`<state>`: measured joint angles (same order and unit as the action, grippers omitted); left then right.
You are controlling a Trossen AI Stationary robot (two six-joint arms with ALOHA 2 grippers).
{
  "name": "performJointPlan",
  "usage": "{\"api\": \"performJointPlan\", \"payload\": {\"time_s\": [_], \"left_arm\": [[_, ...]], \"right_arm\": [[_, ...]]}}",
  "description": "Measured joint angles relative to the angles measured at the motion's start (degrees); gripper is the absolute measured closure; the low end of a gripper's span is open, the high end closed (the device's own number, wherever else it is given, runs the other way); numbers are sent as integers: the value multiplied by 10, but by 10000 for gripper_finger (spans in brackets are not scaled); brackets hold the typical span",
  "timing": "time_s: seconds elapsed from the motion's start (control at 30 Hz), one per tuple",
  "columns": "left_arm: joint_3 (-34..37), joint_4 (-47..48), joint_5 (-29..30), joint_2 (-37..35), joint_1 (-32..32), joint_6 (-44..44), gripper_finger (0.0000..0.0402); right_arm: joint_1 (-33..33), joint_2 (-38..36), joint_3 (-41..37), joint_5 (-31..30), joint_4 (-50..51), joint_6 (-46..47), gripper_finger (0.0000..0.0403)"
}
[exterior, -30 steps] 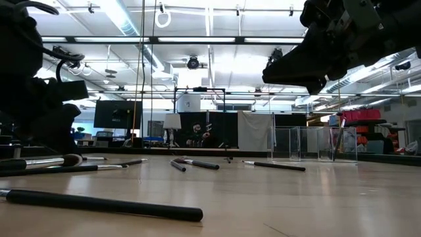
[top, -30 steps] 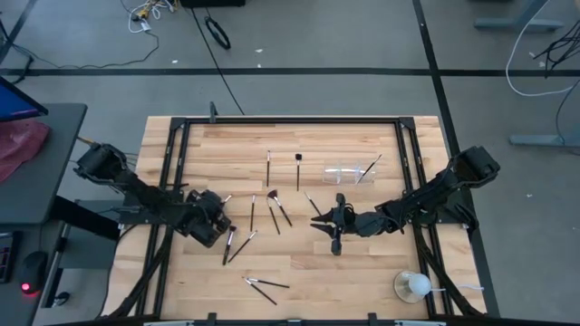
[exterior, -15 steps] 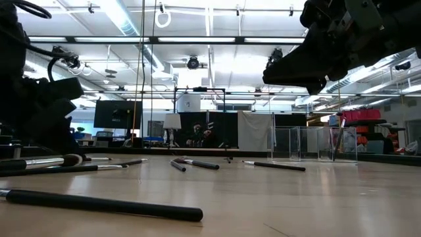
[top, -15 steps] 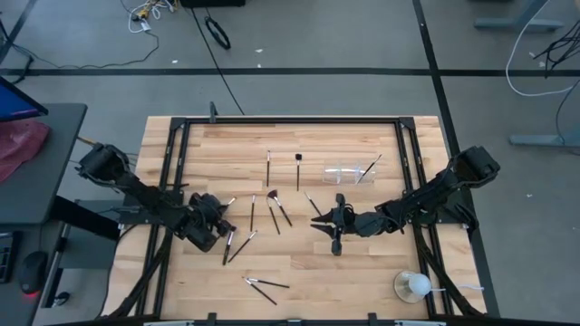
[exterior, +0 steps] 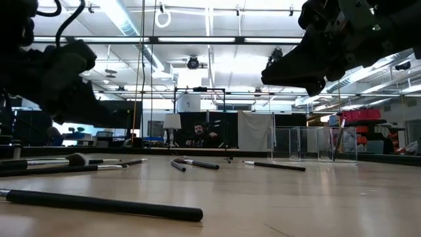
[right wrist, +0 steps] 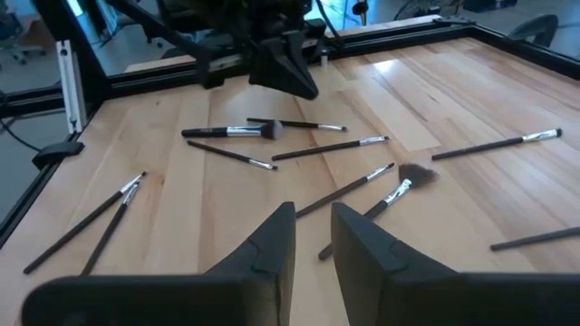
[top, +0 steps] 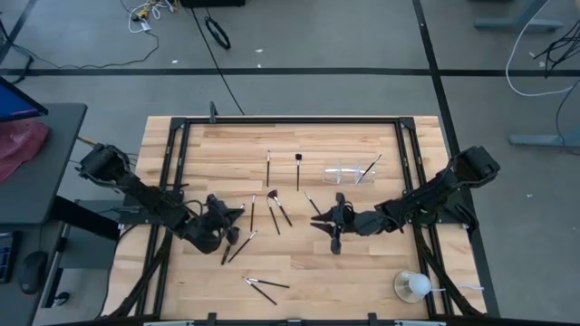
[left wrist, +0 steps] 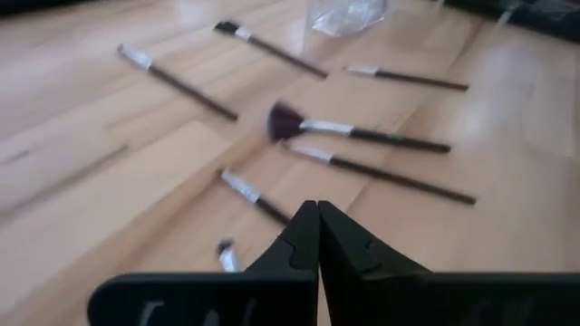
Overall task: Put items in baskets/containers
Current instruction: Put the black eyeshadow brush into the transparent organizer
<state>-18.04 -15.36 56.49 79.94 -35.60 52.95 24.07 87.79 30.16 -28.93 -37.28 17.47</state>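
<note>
Two robot arms are working over a wooden tabletop (top: 362, 263) strewn with makeup brushes (top: 274, 210). The left gripper (top: 237, 214) is hovering with its jaws pressed fully together and gripping nothing, a fan-tipped brush (left wrist: 353, 132) lying just ahead of them. The right gripper (top: 331, 222) is waiting near mid-table, its jaws standing slightly parted and empty. Beyond it, the clear plastic tray (top: 349, 172) is sitting with one brush (top: 370, 168) leaning inside.
</note>
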Motion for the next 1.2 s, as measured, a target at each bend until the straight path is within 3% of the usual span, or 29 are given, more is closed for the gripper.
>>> {"api": "performJointPlan", "payload": {"time_s": [0.2, 0.4, 0.6, 0.97, 1.2], "left_arm": [[0, 22, -29, 0, 11, -1, 368], [0, 139, -84, 0, 14, 105, 276], [0, 177, -68, 0, 7, 137, 205], [0, 182, -72, 0, 6, 124, 217], [-2, 173, -79, 64, 6, 157, 219]], "right_arm": [[0, 0, 0, 0, 0, 1, 328], [0, 0, 0, 0, 0, 2, 328], [0, 0, 0, 0, 0, 1, 328], [0, 0, 0, 0, 0, 0, 328], [0, 0, 0, 0, 0, 0, 328]]}}
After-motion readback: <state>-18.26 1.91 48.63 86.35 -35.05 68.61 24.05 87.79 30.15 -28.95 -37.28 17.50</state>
